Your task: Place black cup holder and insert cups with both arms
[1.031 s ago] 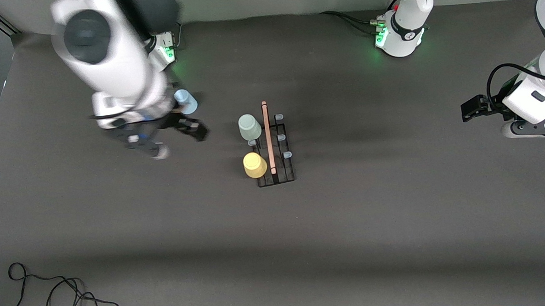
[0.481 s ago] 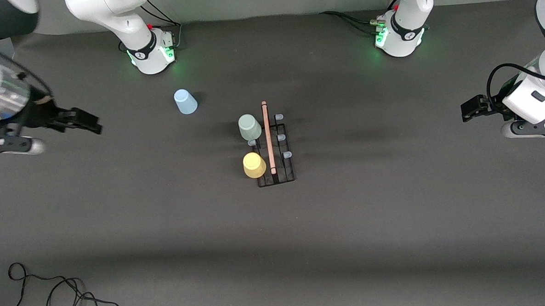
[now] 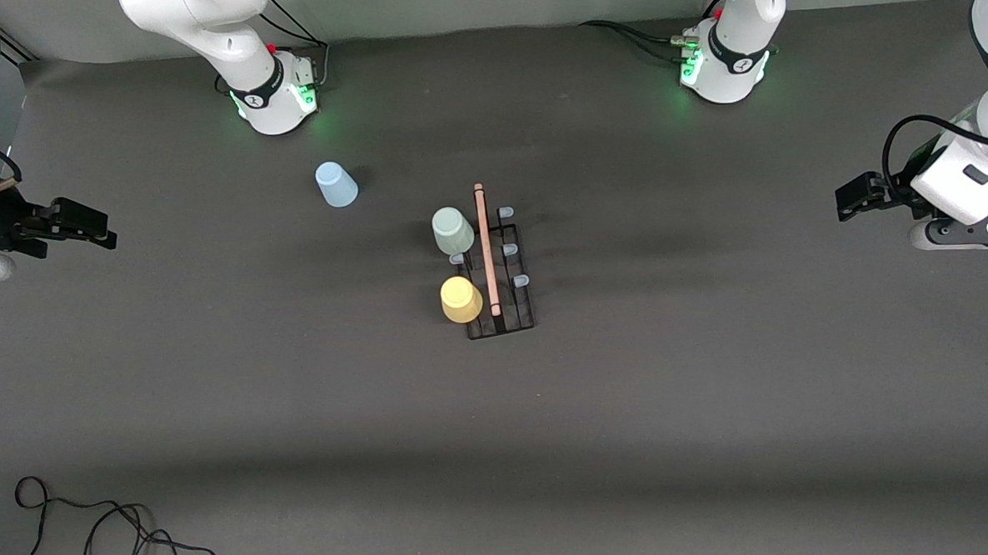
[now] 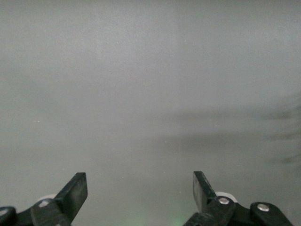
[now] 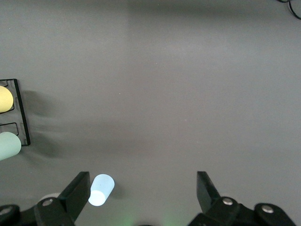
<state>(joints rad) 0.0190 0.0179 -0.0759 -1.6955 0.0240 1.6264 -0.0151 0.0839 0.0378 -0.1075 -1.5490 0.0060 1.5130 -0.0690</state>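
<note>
The right gripper (image 3: pixel 100 232) hangs in the air over the right arm's end of the table, its two black fingers (image 5: pixel 75 193) spread wide with nothing between them. The left gripper (image 3: pixel 848 204) hangs over the left arm's end of the table, its fingers (image 4: pixel 75 190) likewise spread wide and empty; its wrist view shows only bare grey surface. Both grippers are well apart from every task item. The black cup holder (image 3: pixel 508 310) stands near the middle of the dark grey table (image 3: pixel 715 385), its wire base flat on the surface and its light wooden rod handle (image 3: pixel 486 249) running along the top. The pale green cup (image 3: pixel 452 229) sits inverted on a peg on the side of the holder toward the right arm's end. The yellow cup (image 3: pixel 462 300) sits inverted on the same side, nearer the front camera than the green cup. Three grey-blue-tipped pegs (image 3: pixel 511 249) on the side toward the left arm's end are bare. The light blue cup (image 3: pixel 336 184) rests on the table, apart from the holder, toward the right arm's base (image 3: pixel 274 99). A black cable (image 3: pixel 97 537) lies looped at the table corner nearest the front camera.
</note>
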